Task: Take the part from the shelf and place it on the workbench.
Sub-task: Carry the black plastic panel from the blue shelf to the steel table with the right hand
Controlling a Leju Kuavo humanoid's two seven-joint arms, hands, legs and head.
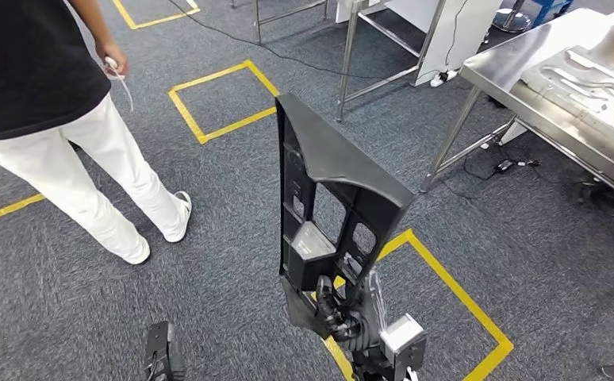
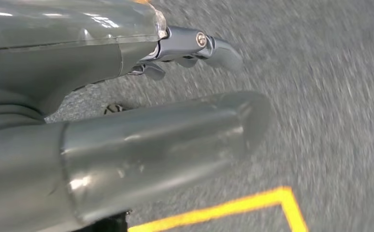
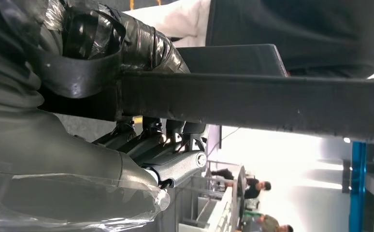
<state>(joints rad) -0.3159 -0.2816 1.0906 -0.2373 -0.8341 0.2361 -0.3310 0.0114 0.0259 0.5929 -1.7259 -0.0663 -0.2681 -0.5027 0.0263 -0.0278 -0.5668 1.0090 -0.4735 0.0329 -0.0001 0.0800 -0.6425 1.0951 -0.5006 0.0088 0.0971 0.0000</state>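
Centre of the head view: black part held upright over grey carpet, tall and slightly tilted, wide angled top, cut-out windows lower down. Right hand grips its bottom end at lower centre, dark fingers wrapped round the frame, wrist block just below. Right wrist view confirms it: fingers curled around a flat black bar of the part, thumb on the opposite side.

Left hand hangs over carpet, holding nothing, fingers loosely extended; the view is blurred.

Workbench sits upper right, steel top, well apart from the part, open carpet between. Yellow floor tape boxes the area beside the right hand. Person in white trousers stands upper left, well clear of the part.
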